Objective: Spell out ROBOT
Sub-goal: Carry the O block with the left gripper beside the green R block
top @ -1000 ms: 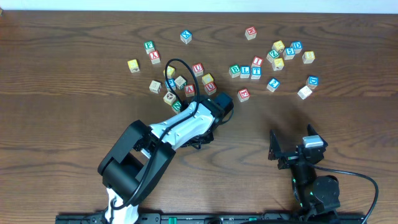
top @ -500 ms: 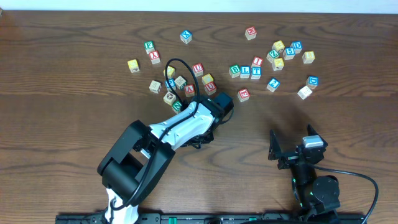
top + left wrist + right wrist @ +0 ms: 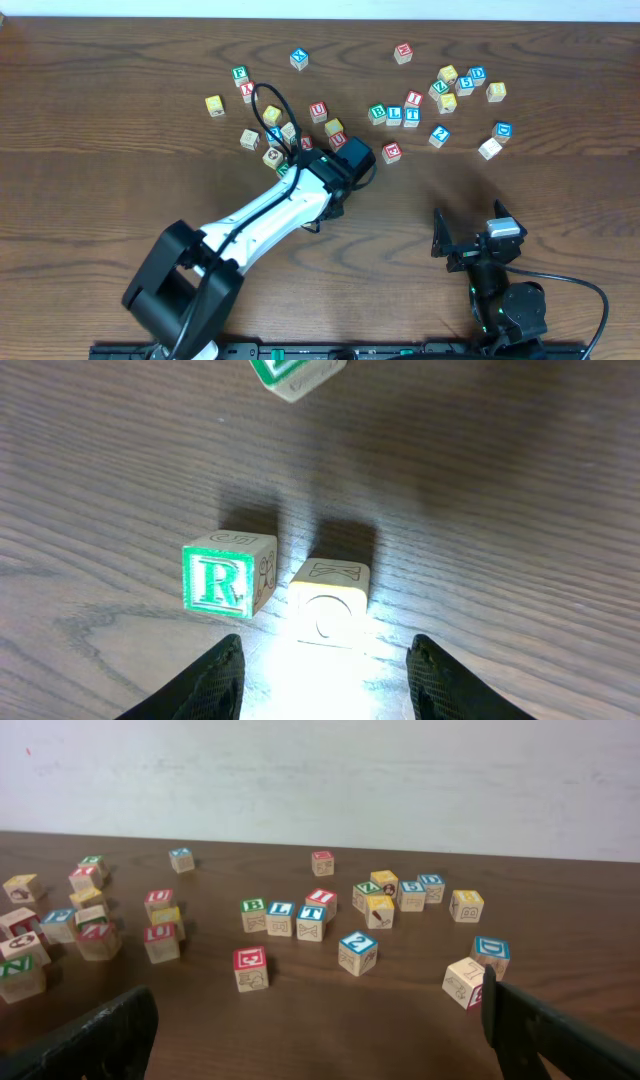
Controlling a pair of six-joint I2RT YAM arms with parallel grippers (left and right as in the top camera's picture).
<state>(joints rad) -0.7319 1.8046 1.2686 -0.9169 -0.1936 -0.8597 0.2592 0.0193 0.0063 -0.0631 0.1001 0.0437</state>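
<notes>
Lettered wooden blocks lie scattered across the far half of the dark wood table (image 3: 150, 180). My left gripper (image 3: 352, 158) is open and empty at the right edge of the middle cluster. In the left wrist view my open fingers (image 3: 325, 652) hang over a pale block (image 3: 328, 600) washed out by glare. A green R block (image 3: 225, 575) stands just left of it. Both are hidden under the gripper in the overhead view. A green B (image 3: 377, 113), blue L (image 3: 394, 116) and blue T (image 3: 411, 117) stand in a row. My right gripper (image 3: 470, 238) is open and empty at the near right.
A cluster of blocks (image 3: 275, 140) lies left of the left gripper. A red block (image 3: 391, 152) stands alone at its right. More blocks (image 3: 460, 85) lie at the far right, with a white wall (image 3: 320, 770) behind the table.
My left arm has stretched out and its gripper has risen a little beside the block cluster. The right arm has not moved.
</notes>
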